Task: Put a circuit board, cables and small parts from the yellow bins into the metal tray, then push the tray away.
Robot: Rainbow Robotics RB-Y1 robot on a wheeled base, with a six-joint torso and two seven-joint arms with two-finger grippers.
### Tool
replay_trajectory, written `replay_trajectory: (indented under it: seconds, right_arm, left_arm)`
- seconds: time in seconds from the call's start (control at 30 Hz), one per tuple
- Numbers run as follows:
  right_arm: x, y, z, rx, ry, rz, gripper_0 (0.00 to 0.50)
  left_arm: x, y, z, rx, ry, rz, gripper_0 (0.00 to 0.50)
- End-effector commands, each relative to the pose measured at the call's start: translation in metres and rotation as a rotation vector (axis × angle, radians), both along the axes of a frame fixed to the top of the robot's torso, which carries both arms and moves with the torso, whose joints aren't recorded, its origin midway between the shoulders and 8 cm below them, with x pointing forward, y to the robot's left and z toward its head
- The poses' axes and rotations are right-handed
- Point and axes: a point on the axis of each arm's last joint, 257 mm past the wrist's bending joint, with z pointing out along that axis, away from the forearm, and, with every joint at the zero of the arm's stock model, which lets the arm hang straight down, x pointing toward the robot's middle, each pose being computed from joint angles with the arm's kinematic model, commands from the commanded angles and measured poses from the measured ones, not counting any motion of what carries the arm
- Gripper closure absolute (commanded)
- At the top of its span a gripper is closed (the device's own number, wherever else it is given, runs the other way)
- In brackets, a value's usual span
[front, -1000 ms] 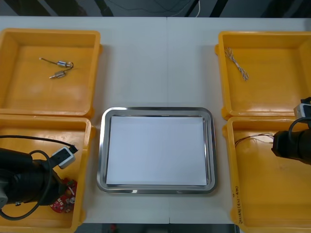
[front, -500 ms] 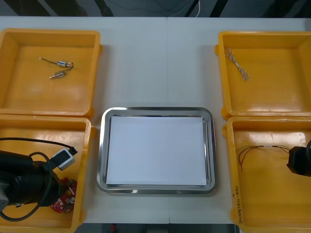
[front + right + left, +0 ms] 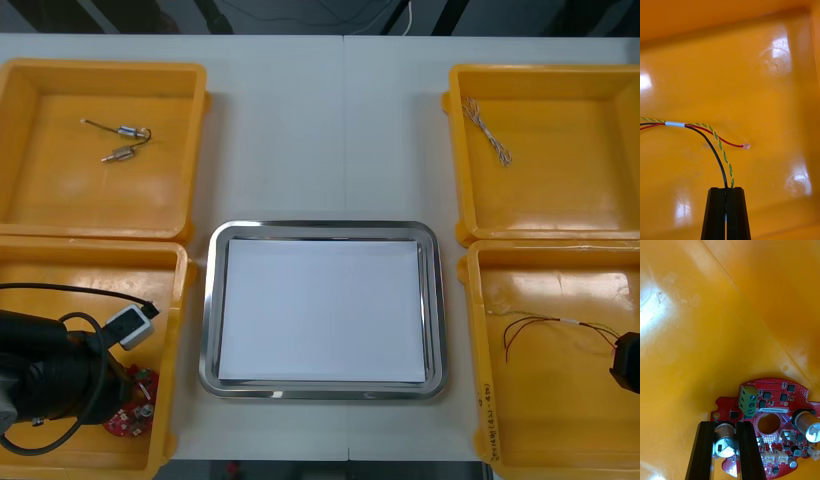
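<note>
Front: metal tray point(image 3: 208, 310) at centre of table point(image 3: 320, 130), white inside, long axis side to side; bare table beyond its far rim, near left bin point(image 3: 100, 247) and near right bin point(image 3: 471, 350) close on its flanks. Cable point(image 3: 545, 323) on near right bin's floor, lying roughly side to side, forked end toward the tray, other end at right arm point(image 3: 627, 362). Left arm point(image 3: 50, 375) low in near left bin, beside circuit board point(image 3: 128, 412). Right wrist: right gripper point(image 3: 726, 192) pinched together on the cable's black and yellow-green strands; red strand free. Left wrist: left gripper point(image 3: 725, 427) clamped on a silver cylinder point(image 3: 725, 444) standing on the board; board on floor or lifted, cannot tell.
</note>
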Motion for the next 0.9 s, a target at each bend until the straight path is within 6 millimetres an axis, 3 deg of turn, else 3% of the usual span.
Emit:
replay_trajectory:
  seconds: [0.03,0.27,0.3,0.4,0.43,0.47,0.53,0.73,0.9]
  right_arm:
    - [-0.004,-0.009,0.014,-0.016,-0.024,-0.021,0.5]
    - [-0.004,-0.006,0.013,-0.004,-0.021,-0.014,0.483]
    - [-0.004,-0.006,0.013,-0.004,-0.021,-0.014,0.449]
    - [-0.003,-0.005,0.013,-0.001,-0.024,-0.013,0.212]
    - [-0.003,-0.005,0.014,-0.002,-0.025,-0.012,0.168]
    - [-0.003,-0.005,0.014,-0.001,-0.025,-0.012,0.076]
    - [-0.002,-0.005,0.014,-0.004,-0.026,-0.011,0.0]
    - [-0.002,-0.006,0.017,0.009,-0.032,-0.022,0.0]
    - [0.003,-0.003,0.03,-0.003,-0.06,-0.006,0.0]
  left_arm:
    - [0.004,0.013,0.006,0.048,-0.015,-0.027,0.5]
    - [0.009,0.022,0.008,0.061,-0.023,-0.017,0.5]
    - [0.01,0.022,0.009,0.062,-0.026,-0.017,0.5]
    - [0.017,0.034,0.011,0.077,-0.035,0.001,0.5]
    - [0.019,0.036,0.011,0.08,-0.038,0.006,0.5]
    - [0.022,0.041,0.011,0.086,-0.043,0.01,0.5]
    - [0.028,0.046,0.013,0.087,-0.054,0.02,0.5]
    - [0.039,0.059,0.02,0.081,-0.065,0.057,0.5]
    - [0.046,0.073,0.026,0.065,-0.058,0.087,0.5]
